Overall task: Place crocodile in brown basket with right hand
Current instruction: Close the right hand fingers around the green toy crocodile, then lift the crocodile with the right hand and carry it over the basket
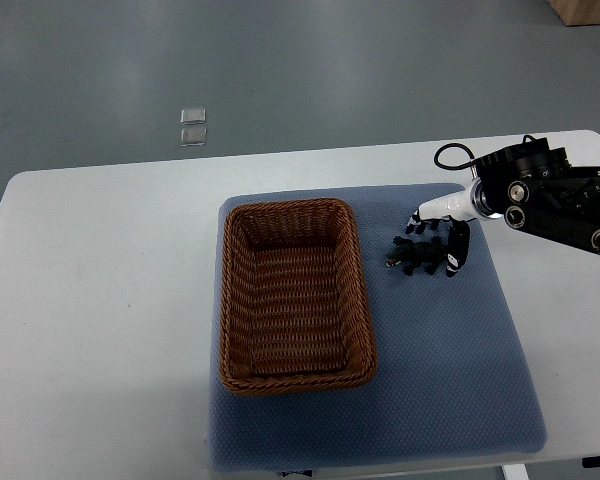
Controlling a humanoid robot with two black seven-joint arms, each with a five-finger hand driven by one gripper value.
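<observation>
Right hand (435, 240), fingers (454, 258) spread, poised over the crocodile (410, 258) toward the surface's right edge; a firm mid-body grip should precede lifting to the brown basket (292, 207).

basket (238, 300): brown ribbed weave is being shown
crocodile (412, 258): dark green is being shown
mat (450, 370): blue-grey is being shown
desk (100, 330): white is being shown

We record that the right hand (438, 228) covers part of the crocodile (412, 257) near the mat's (460, 380) right edge; we cannot tell whether it has a grasp. The picture's right edge cuts off the right arm. The lower edge cuts off the table's (100, 300) near edge. Two pale squares (193, 127) beyond the table's far edge are too small to identify.
</observation>
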